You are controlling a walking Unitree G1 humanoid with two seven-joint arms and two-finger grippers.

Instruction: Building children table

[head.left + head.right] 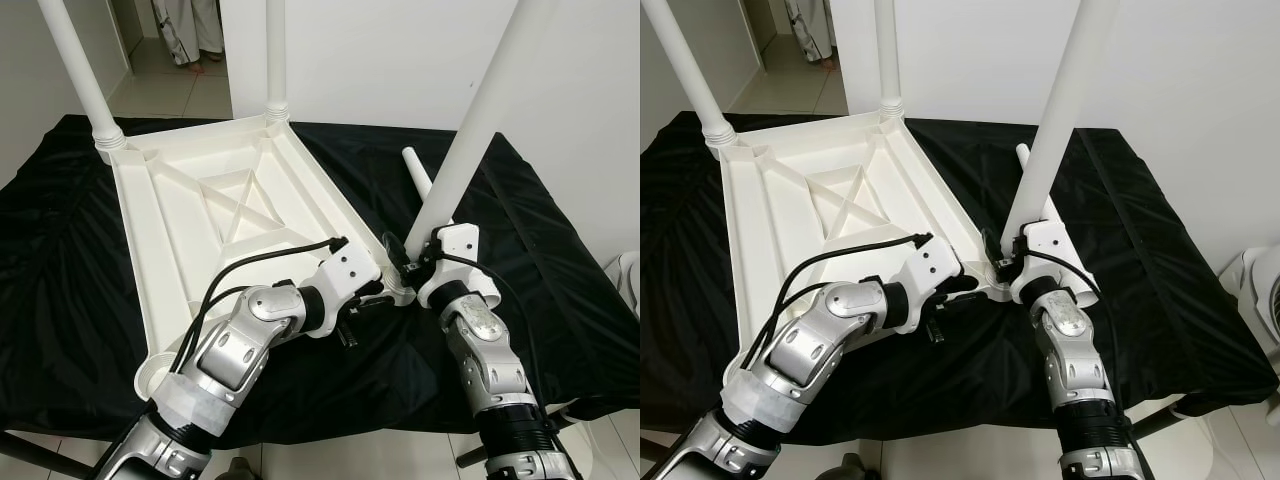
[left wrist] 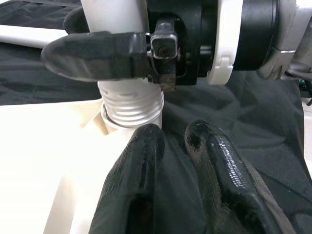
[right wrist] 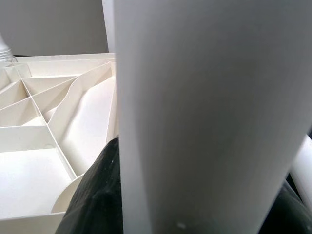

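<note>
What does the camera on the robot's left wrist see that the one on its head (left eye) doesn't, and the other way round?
Left wrist view alone: the ridged thread at the foot of the table leg, seen close up, sitting in its socket, with the right gripper clamped just above.

Left eye view alone: the whole upturned tabletop, two legs already standing at its far corners, a spare leg lying on the black cloth, and both arms.

Both: the leg, the right gripper and the left gripper beside that corner.

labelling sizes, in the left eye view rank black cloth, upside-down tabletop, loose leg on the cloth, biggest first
1. black cloth
2. upside-down tabletop
3. loose leg, mostly hidden behind the leg held by the right tool, so its full size is unsure
</note>
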